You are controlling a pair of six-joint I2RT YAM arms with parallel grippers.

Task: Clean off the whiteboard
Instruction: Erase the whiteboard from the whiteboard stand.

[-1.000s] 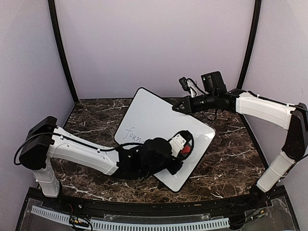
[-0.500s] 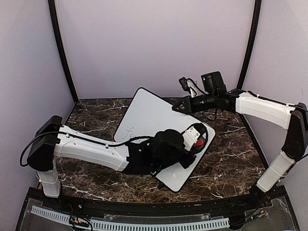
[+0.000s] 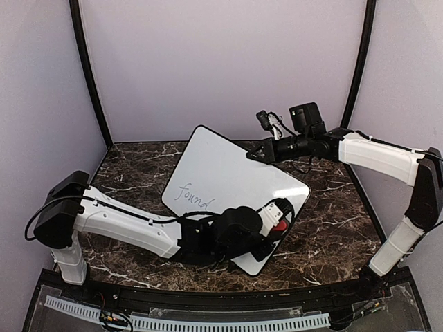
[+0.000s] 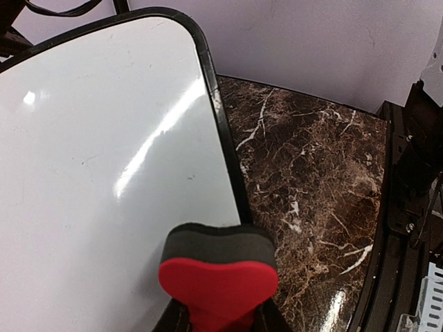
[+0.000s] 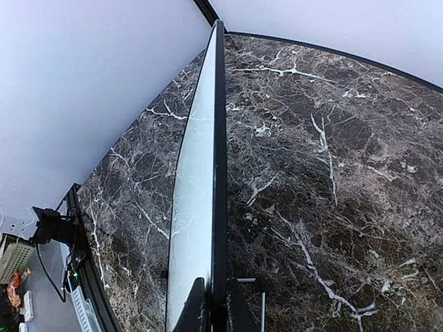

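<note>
The whiteboard [image 3: 228, 173] lies tilted on the marble table, white with a thin black rim, with blue-grey handwriting [image 3: 192, 198] near its left corner. My left gripper [image 3: 278, 216] is shut on the red eraser [image 3: 279, 224], which has a dark felt face, at the board's near right part. In the left wrist view the eraser [image 4: 218, 266] sits over the board [image 4: 97, 159] beside its black rim. My right gripper [image 3: 252, 155] is shut on the board's far edge. In the right wrist view the fingers [image 5: 196, 308] pinch the rim [image 5: 219, 173], seen edge-on.
The dark marble table [image 3: 332, 228] surrounds the board. Lilac walls and black corner posts [image 3: 88, 76] enclose the space. A black front rail [image 3: 208, 304] runs along the near edge. My left arm [image 3: 131, 225] lies across the near left of the table.
My left gripper swept the eraser right over the board, then back toward its near edge. The handwriting, covered before by the arm, now shows. The right arm has not moved.
</note>
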